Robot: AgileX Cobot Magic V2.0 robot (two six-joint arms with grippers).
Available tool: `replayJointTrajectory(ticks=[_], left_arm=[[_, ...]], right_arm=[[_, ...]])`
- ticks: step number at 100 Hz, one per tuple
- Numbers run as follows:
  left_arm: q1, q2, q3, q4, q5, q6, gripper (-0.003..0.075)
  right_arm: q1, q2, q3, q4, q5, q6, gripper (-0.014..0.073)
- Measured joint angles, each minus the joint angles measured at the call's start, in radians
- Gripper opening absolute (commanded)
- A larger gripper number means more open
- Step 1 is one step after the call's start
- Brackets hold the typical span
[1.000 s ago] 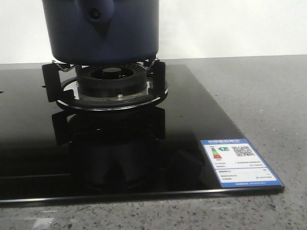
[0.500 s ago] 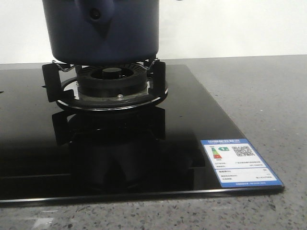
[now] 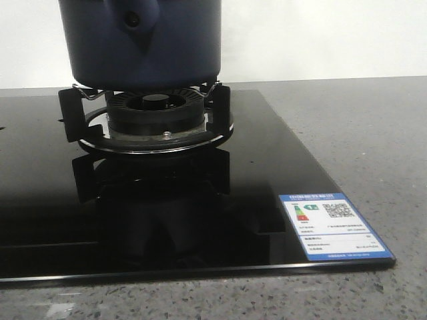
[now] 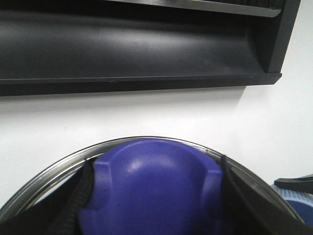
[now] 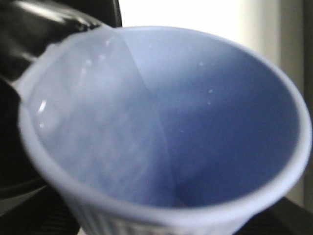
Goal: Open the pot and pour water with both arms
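One navy pot (image 3: 140, 43) sitting on the burner grate (image 3: 147, 110). Left end effector clamped on the purple lid knob (image 4: 154, 188). Right end effector gripping the tilted pale blue cup (image 5: 166, 132).

Left gripper (image 4: 156, 215): two fingers (image 4: 84, 196) in view, one on either side of the rounded glossy purple knob (image 4: 151, 191).

- Finger on one side of the knob: black, with a ribbed, textured edge facing it.
- Finger on the opposite side: dark, smooth and plain.

No markings, screws or cables discernible.

Right arm (image 5: 51, 218): only two blurred black, faintly ribbed patches are visible.
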Motion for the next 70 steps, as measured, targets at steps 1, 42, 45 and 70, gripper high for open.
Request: replayJointTrajectory(ticks=[1, 42, 45, 70], left_arm=[[0.0, 0.0, 0.0, 0.0, 0.0, 0.0, 0.0358], [0.0, 0.0, 0.0, 0.0, 0.001, 0.0, 0.0358], [0.0, 0.0, 0.0, 0.0, 0.001, 0.0, 0.0358], [0.0, 0.0, 0.0, 0.0, 0.002, 0.0, 0.0358]], right_arm=[[0.0, 0.002, -0.001, -0.006, -0.002, 0.0, 0.0297], [0.0, 0.022, -0.026, -0.291, -0.034, 0.0, 0.0297], [0.0, 0.022, -0.026, -0.306, -0.037, 0.0, 0.0297], [0.0, 0.022, -0.028, -0.437, -0.047, 0.0, 0.0297]])
